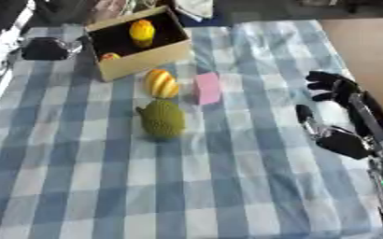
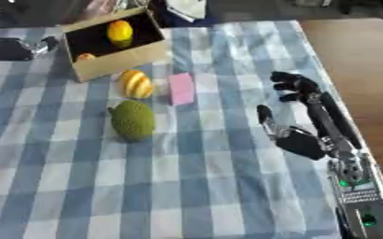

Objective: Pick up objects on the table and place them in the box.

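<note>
Table: I see a blue-and-white checked cloth (image 1: pixel 227 186) covering most of the work surface, lying slightly askew in my view.
Box: an open tan cardboard box (image 1: pixel 145 58) with a dark inside stands at the far left of the cloth. A yellow rounded fruit (image 1: pixel 142 31) sits in it toward the back, and a small orange-red thing (image 1: pixel 109 57) shows at its near left corner.
Right hand: my black right hand (image 2: pixel 305 116) comes in from the right side and hovers over the cloth, well apart from the objects. Its fingers (image 2: pixel 289 84) are curled at the tips and held apart from the thumb (image 2: pixel 264 116), closing on nothing.
Left hand: I see it at the far left edge in both views.
Green fruit: a bumpy green oval fruit with a short stem (image 1: pixel 162 119) lies on the cloth, nearest to me of the three loose things.
Striped fruit: a yellow-and-orange striped oval fruit (image 1: pixel 161 83) lies just before the box, just beyond the green one.
Pink block: a small pink cube-shaped block (image 1: pixel 207 88) lies just right of the striped fruit.
Dark thing: a black object (image 1: pixel 44 48) is in the air left of the box; it is my left hand.
</note>
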Controlling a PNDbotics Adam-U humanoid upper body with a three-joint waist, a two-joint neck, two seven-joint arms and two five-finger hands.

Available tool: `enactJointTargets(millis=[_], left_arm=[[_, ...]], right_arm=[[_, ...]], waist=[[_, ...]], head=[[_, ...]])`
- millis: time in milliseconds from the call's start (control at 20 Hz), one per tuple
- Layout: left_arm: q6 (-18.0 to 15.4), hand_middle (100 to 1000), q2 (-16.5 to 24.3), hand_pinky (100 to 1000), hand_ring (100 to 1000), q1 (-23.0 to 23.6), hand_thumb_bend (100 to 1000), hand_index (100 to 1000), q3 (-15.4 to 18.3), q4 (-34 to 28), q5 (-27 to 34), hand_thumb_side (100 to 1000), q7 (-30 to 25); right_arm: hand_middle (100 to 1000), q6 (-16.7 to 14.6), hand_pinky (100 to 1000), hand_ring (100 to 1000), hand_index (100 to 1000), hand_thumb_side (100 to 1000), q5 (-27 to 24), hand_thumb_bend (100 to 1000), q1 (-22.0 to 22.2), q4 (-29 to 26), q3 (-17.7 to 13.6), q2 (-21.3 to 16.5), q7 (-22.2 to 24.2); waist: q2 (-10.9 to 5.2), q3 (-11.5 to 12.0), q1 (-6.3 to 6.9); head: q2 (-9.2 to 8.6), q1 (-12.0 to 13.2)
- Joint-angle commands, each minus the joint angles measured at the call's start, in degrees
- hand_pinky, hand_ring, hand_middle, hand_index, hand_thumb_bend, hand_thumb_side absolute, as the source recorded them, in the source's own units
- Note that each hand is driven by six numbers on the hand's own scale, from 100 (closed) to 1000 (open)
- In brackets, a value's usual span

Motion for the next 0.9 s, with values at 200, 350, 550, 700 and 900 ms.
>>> enactJointTargets(millis=[200,350,550,700,900], left_arm=[[2.66,631,1.41,691,602,7.50,510,764,3.62,-13.80,9.98,431,3.08],[3.18,621,-1.27,684,594,11.93,493,758,5.03,-18.34,12.29,422,4.76],[3.44,620,-5.63,684,593,17.19,489,757,6.37,-23.24,13.28,430,6.23],[3.35,618,-8.34,682,593,20.00,471,758,6.97,-25.42,13.16,434,6.27],[2.45,615,-10.81,679,591,22.20,462,757,6.75,-26.82,13.53,438,5.58]], right_arm=[[813,-0.41,728,817,901,413,0.11,228,-5.65,2.38,1.05,-4.19,0.63],[816,-1.04,731,819,904,407,-0.49,240,-9.49,5.52,2.40,-6.81,1.43],[823,-2.14,737,824,911,403,-1.21,253,-15.81,11.50,5.10,-10.74,3.50],[841,-3.66,746,830,917,396,-1.05,268,-20.73,16.00,7.20,-13.05,5.37],[870,-6.59,761,849,932,397,0.23,285,-26.72,22.11,9.98,-14.98,8.60]], waist=[[-1.07,1.08,0.11],[-1.15,1.85,-0.09],[-1.32,2.96,-0.41],[-1.46,3.78,-0.67],[-1.54,4.70,-0.84]], head=[[-0.53,-0.83],[-0.29,-1.13],[0.12,-1.65],[0.39,-2.15],[0.52,-2.42]])
